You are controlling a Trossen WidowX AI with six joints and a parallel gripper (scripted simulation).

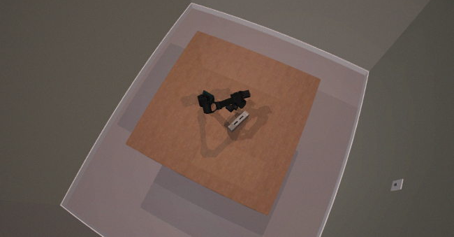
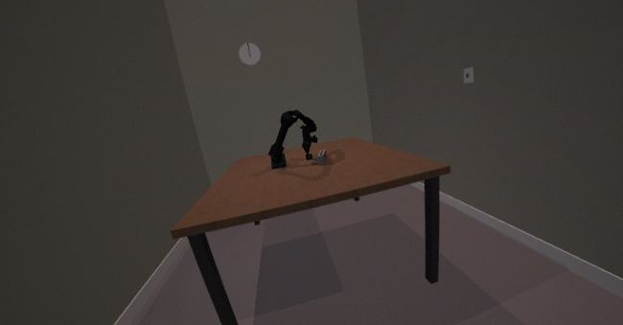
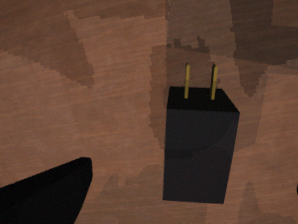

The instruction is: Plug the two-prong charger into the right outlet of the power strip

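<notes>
The dark box-shaped charger (image 3: 200,155) (image 2: 309,156) lies on the table with its two brass prongs (image 3: 187,81) pointing to the top of the wrist view. In the top view the arm makes it hard to pick out. My gripper (image 3: 194,175) (image 2: 308,151) is open and empty, pointing down just above the charger. In the wrist view one finger shows at the lower left and only a sliver of the other at the right edge; neither touches the charger. The pale power strip (image 1: 239,121) (image 2: 321,157) with two dark outlets on top stands close beside the charger, outside the wrist view.
The wooden table (image 1: 209,54) (image 2: 268,190) carries the arm, its base (image 1: 206,103) (image 2: 278,161) standing to the left of the strip in the top and exterior views. Arm shadows fall across the strip's surroundings. A clock and a wall plate are far off on the walls.
</notes>
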